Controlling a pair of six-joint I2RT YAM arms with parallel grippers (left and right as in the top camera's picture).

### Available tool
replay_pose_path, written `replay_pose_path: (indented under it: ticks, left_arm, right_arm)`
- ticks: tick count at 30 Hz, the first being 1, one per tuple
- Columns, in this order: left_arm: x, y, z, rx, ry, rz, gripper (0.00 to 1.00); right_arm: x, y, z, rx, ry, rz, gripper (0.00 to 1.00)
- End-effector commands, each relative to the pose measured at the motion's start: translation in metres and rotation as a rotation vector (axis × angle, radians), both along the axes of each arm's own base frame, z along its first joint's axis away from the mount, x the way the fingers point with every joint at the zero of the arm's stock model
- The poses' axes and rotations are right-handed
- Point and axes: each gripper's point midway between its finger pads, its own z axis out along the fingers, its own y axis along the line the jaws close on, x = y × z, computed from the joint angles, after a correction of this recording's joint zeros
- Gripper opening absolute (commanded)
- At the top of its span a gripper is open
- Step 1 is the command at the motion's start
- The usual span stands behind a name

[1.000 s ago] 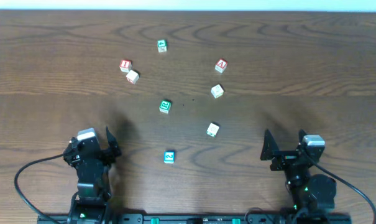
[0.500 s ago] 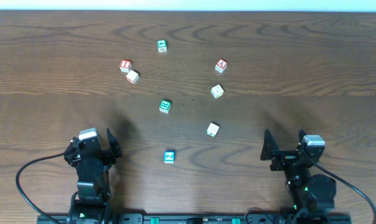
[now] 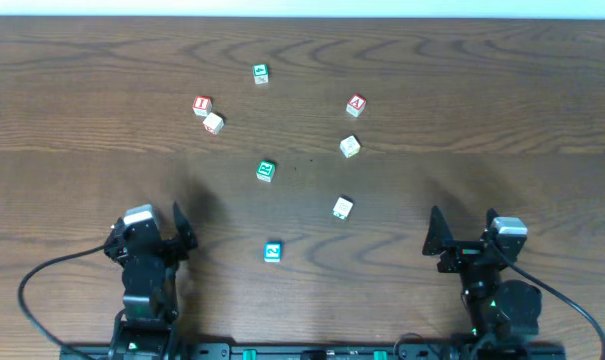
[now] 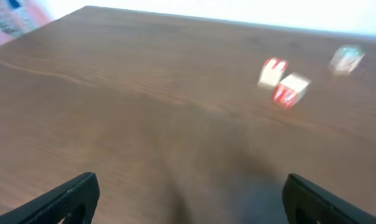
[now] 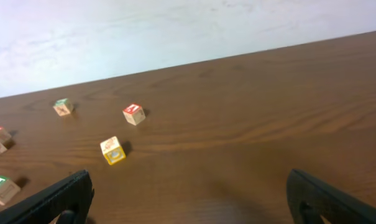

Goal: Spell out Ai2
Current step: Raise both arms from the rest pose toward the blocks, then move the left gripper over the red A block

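Note:
Several letter blocks lie scattered on the wooden table. A red "A" block (image 3: 356, 104) sits right of centre and shows in the right wrist view (image 5: 133, 114). A red block (image 3: 202, 105) and a pale block (image 3: 213, 123) lie at the left and show in the left wrist view (image 4: 273, 72) (image 4: 291, 91). Green blocks sit far back (image 3: 260, 73) and mid-table (image 3: 265, 171), and a blue one (image 3: 272, 252) lies near the front. My left gripper (image 3: 172, 232) (image 4: 188, 199) and right gripper (image 3: 452, 238) (image 5: 191, 199) are open, empty and raised above the table near the front.
A yellow-sided block (image 3: 349, 146) (image 5: 112, 150) and a white block (image 3: 342, 208) lie right of centre. The table's far edge meets a white wall. Cables trail from both grippers at the front.
Both arms have shifted slightly; the right gripper has moved a little to the right. No block has moved.

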Motion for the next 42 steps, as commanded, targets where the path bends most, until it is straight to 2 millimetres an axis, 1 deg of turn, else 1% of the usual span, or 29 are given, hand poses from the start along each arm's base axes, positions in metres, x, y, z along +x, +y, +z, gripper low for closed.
replay_pose_path:
  ticks: [1,2,4,5,7,8,9,11,12,14,16,17,19,20,22,24,26,27,29,32,34,35,36,37,39,40,42]
  left_arm:
    - [0.008,-0.018,0.023,-0.117,-0.097,-0.079,0.95]
    - [0.01,-0.021,0.036,-0.122,-0.121,-0.099,0.95]
    - [0.012,-0.026,0.065,-0.115,-0.149,-0.127,0.95]
    - [0.011,-0.028,0.082,-0.082,-0.154,-0.153,0.95]
    - [0.007,-0.03,0.12,-0.01,-0.169,-0.179,0.95]
    - [0.0,-0.029,0.15,0.024,-0.194,-0.184,0.96]
    - [-0.003,-0.028,0.164,0.037,-0.211,-0.183,0.95]
    - [-0.014,-0.027,0.206,0.064,-0.27,-0.185,0.96]
    - [-0.019,-0.026,0.222,0.069,-0.297,-0.184,0.95]
    - [-0.034,-0.025,0.258,0.068,-0.358,-0.183,0.95]
    - [-0.054,-0.021,0.295,0.073,-0.411,-0.171,0.96]
    - [-0.061,-0.019,0.307,0.073,-0.423,-0.159,0.95]
    - [-0.073,-0.014,0.325,0.075,-0.427,-0.136,0.95]
    - [-0.077,-0.011,0.333,0.075,-0.42,-0.125,0.95]
    - [-0.082,-0.011,0.346,0.077,-0.375,-0.125,0.95]
    - [-0.077,-0.011,0.351,0.079,-0.277,-0.131,0.95]
    - [-0.069,-0.012,0.35,0.083,-0.159,-0.136,0.96]
    - [-0.064,-0.012,0.348,0.084,-0.104,-0.139,0.95]
    - [-0.055,-0.013,0.341,0.077,0.005,-0.138,0.95]
    - [-0.041,-0.014,0.321,0.033,0.203,-0.123,0.95]
    - [-0.029,-0.015,0.292,-0.028,0.399,-0.09,0.96]
    - [-0.024,-0.017,0.278,-0.059,0.477,-0.071,0.96]
    - [-0.017,-0.023,0.26,-0.102,0.564,-0.077,0.95]
    - [-0.01,-0.031,0.248,-0.122,0.625,-0.108,0.96]
    - [0.015,-0.045,0.219,-0.178,0.748,-0.139,0.95]
    - [0.025,-0.047,0.206,-0.178,0.8,-0.141,0.95]
    - [0.04,-0.05,0.185,-0.182,0.881,-0.137,0.96]
  right_arm:
    - [0.0,-0.002,-0.008,0.019,0.022,-0.013,0.99]
    - [0.0,-0.002,-0.007,0.033,0.02,-0.016,0.99]
    - [0.002,-0.002,0.002,0.077,-0.015,-0.022,0.99]
    - [0.003,-0.002,0.009,0.092,-0.043,-0.022,0.99]
    - [0.003,0.002,0.03,0.113,-0.118,0.005,0.99]
    - [0.002,0.006,0.049,0.115,-0.18,0.031,0.99]
    - [0.001,0.006,0.058,0.117,-0.206,0.032,0.99]
    - [-0.004,0.006,0.084,0.121,-0.266,0.035,0.99]
    - [-0.008,0.006,0.097,0.121,-0.294,0.037,0.99]
    - [-0.018,0.006,0.128,0.12,-0.359,0.04,0.99]
    - [-0.031,0.004,0.166,0.119,-0.434,0.034,0.99]
    - [-0.037,0.004,0.182,0.119,-0.457,0.035,0.99]
    - [-0.042,0.004,0.204,0.119,-0.467,0.036,0.99]
    - [-0.042,0.004,0.214,0.119,-0.458,0.036,0.99]
    - [-0.034,0.005,0.233,0.119,-0.394,0.036,0.99]
    - [-0.014,0.009,0.247,0.121,-0.284,0.055,0.99]
    - [0.006,0.017,0.252,0.127,-0.172,0.09,0.99]
    - [0.016,0.02,0.252,0.131,-0.112,0.106,0.99]
    - [0.034,0.024,0.244,0.141,0.015,0.122,0.99]
    - [0.057,0.031,0.219,0.161,0.23,0.142,0.99]
    - [0.071,0.044,0.189,0.198,0.389,0.203,0.99]
    - [0.074,0.05,0.175,0.217,0.45,0.231,0.99]
    - [0.077,0.054,0.158,0.236,0.52,0.247,0.99]
    - [0.079,0.058,0.145,0.252,0.575,0.262,0.99]
    - [0.078,0.068,0.113,0.293,0.726,0.305,0.99]
    - [0.077,0.071,0.102,0.273,0.764,0.344,0.99]
    - [0.077,0.077,0.089,0.229,0.805,0.399,0.99]
